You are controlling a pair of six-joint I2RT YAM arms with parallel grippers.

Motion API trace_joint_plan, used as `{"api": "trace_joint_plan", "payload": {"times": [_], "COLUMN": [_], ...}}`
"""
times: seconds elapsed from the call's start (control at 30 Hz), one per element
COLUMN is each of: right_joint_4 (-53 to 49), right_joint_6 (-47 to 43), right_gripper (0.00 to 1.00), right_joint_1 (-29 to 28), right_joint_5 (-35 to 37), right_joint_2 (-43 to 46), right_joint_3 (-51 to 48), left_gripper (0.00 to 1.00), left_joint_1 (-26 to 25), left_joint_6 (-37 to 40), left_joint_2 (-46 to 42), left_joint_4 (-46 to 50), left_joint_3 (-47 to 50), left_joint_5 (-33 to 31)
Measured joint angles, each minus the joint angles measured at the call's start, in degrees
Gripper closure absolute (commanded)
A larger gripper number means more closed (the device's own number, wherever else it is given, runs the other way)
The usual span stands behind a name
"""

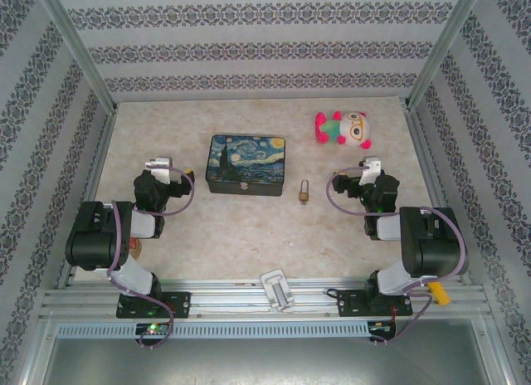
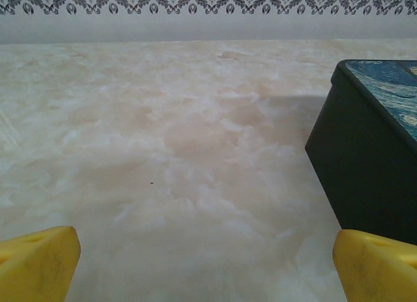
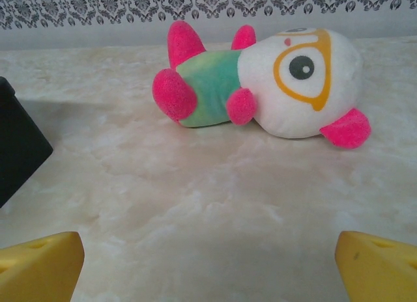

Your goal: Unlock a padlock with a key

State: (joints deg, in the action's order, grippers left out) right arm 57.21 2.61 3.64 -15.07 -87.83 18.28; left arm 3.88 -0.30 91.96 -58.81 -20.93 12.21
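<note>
Padlock [image 1: 305, 192] near painted tin [image 1: 246, 163] (swirling starry-night print), not touching.

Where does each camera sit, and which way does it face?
Top external: high behind the robot, looking down on the table; left arm and right arm show.
Left wrist: on the left arm, looking low across the table toward the back wall; open yellow jaws below.
Right wrist: on the right arm, facing the plush toy; open yellow jaws below.
Shared: the painted tin, in all three.

padlock [image 1: 304, 196]: I see brassy metal, silvery shackle
tin [image 1: 246, 163]: painted, faint sheen
plush toy [image 3: 260, 87]: fuzzy cloth
table [image 2: 163, 152]: smooth, matt, marbled
</note>
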Motion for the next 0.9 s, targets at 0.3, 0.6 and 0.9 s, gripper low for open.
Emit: {"api": "trace_joint_plan", "payload": {"times": [0.3,0.6,0.9], "right_joint_4": [-0.7,-1.4,-2.3], "right_joint_6": [0.0,0.0,0.0], "right_gripper": [0.02,0.02,0.02], "right_joint_1": [0.0,-0.5,-0.5], "right_joint_5": [2.0,3.0,3.8], "right_joint_2": [0.0,0.0,0.0], "right_joint_3": [0.0,0.0,1.0], "left_gripper": [0.01,0.01,0.01], "left_joint_1": [0.0,0.0,0.0], "left_joint_6": [-0.1,-0.1,-0.2], "left_joint_2": [0.0,0.0,0.0], "left_joint_4": [0.2,0.4,0.6], "left_joint_3": [0.1,0.1,0.1], "left_joint_5": [0.0,0.0,0.0]}}
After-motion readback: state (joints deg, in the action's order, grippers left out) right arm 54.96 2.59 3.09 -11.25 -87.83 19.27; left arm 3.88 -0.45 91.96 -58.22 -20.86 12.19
